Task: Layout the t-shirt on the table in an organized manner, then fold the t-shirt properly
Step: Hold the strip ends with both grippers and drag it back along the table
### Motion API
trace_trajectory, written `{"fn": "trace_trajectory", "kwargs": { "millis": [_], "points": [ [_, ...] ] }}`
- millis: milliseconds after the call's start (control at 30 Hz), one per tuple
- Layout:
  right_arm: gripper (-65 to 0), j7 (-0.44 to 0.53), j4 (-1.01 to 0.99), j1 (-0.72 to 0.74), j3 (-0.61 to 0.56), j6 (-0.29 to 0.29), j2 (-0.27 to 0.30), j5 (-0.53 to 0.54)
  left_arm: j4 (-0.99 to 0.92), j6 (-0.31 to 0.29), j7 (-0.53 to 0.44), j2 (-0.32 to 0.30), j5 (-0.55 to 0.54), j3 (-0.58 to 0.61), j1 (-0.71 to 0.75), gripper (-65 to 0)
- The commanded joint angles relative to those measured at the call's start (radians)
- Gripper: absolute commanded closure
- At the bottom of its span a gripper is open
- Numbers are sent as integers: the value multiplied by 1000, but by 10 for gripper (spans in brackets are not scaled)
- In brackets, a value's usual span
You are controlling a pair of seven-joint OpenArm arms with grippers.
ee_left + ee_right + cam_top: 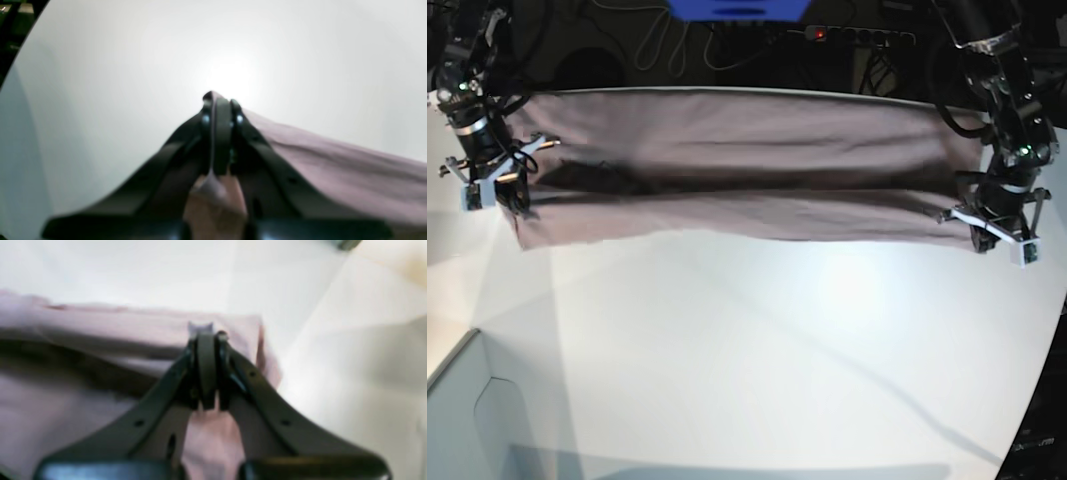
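Stretching across the far part of the large smooth white tabletop (757, 350), the soft dusty-mauve cotton t-shirt (747, 165) hangs in a long horizontal band between our two arms. A dark crease runs along its middle, and its lower edge drapes close above the white surface. In the base view our left gripper (997, 232) sits at the right end of the cloth and our right gripper (497, 185) at the left end.

From the left wrist we see the black claw (220, 103) pressed together, pinching a corner of the mauve fabric (333, 160), which trails off to the right over the bright table (100, 83); a little tuft of cloth pokes out past the tips.

From the right wrist, blurred, our other claw (208, 336) is likewise closed on an edge of the shirt (83, 350), the fabric bunching to the left and below it, with the white table (350, 373) showing to the right.

A pale grey box corner (487, 420) lies at the near left of the base view.
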Motion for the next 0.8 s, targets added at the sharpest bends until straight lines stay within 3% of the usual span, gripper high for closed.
{"fn": "trace_trajectory", "kwargs": {
  "millis": [0,200,433,767],
  "points": [
    [0,29,24,-22,3,1,7,17,12,3,-25,-2,-9,-2,-9,0],
    [0,29,43,-73,8,1,-48,16,-40,3,-25,2,-9,-19,-10,0],
    [0,29,199,-154,2,1,-94,14,-57,3,-25,10,-9,-51,-18,0],
    [0,29,171,-211,-27,1,-97,13,-57,3,-25,5,-9,-51,-18,0]
  ]
}}
